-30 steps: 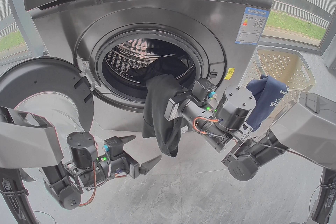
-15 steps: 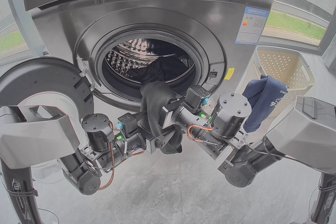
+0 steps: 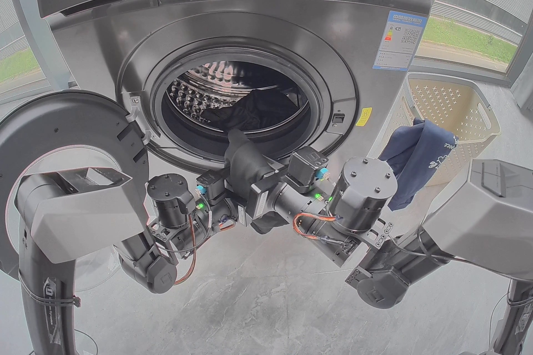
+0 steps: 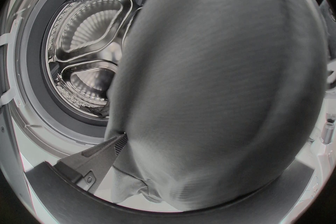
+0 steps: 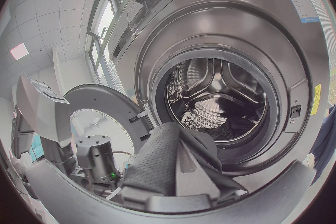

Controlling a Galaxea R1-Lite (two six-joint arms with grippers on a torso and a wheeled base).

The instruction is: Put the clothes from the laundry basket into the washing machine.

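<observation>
The washing machine (image 3: 233, 12) stands open in front of me, and a dark garment (image 3: 255, 109) lies inside the drum (image 5: 217, 95). A black garment (image 3: 244, 156) hangs bunched in front of the lower door rim. My right gripper (image 3: 247, 178) is shut on it just below the opening, with the cloth draped over one finger (image 5: 192, 172). From below left, my left gripper (image 3: 252, 217) is open and has the bundle between its fingers. One left finger (image 4: 105, 154) touches the cloth (image 4: 224, 77), which hides the other. The beige laundry basket (image 3: 466, 106) sits at the right with a blue garment (image 3: 419, 156) over its rim.
The round machine door (image 3: 61, 134) is swung wide open on the left, close to my left arm. Grey tiled floor (image 3: 266, 306) lies below both arms. The basket stands tight against the machine's right side.
My left arm has come forward and to the right, to the black garment. The garment's hanging tail is now gathered up into a short bundle. The right gripper drew back slightly.
</observation>
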